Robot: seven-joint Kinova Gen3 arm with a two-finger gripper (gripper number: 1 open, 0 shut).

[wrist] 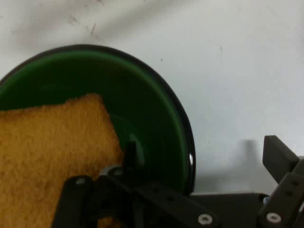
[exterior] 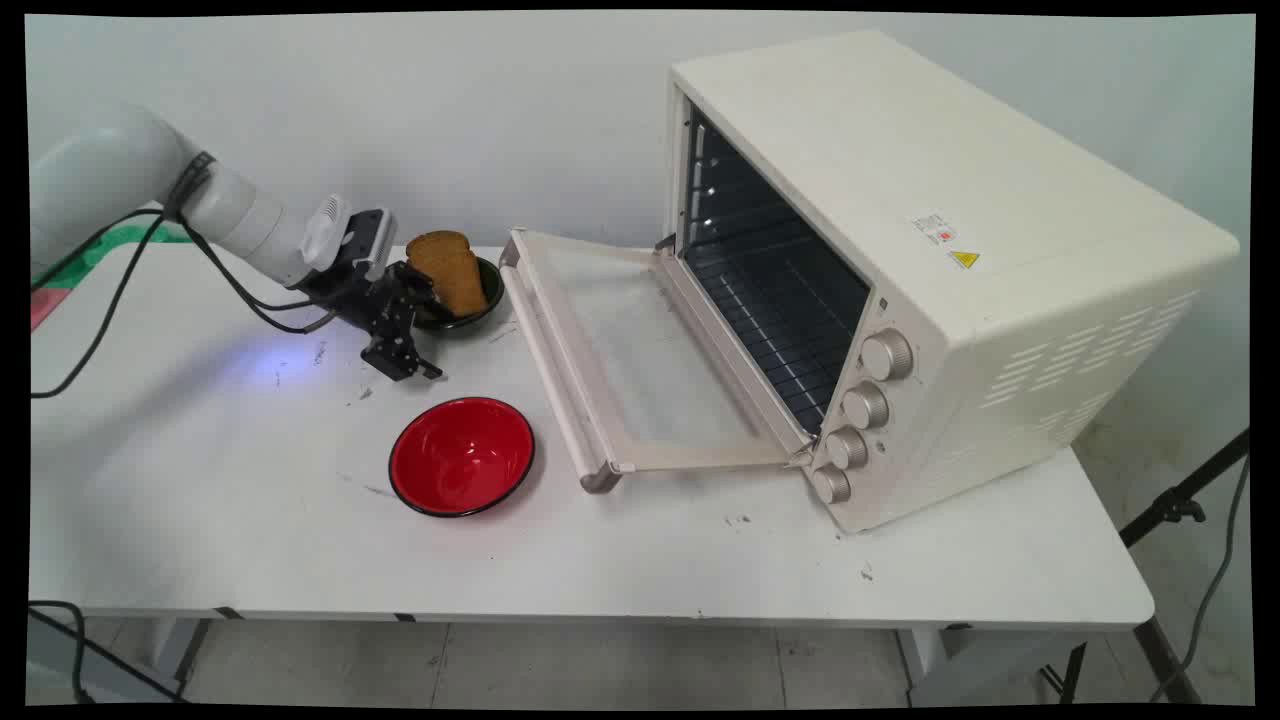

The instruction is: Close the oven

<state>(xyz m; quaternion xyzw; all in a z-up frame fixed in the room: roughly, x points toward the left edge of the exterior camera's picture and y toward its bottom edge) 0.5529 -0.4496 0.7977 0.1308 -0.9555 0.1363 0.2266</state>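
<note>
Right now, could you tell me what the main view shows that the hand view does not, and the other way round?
Only the main view shows the oven with its door folded down, the red bowl and the white arm.

Only the hand view shows, up close, one finger inside the green bowl beside the bread and the other outside over the table.

Both show the pincer, open, the green bowl and the slice of bread in it.
</note>
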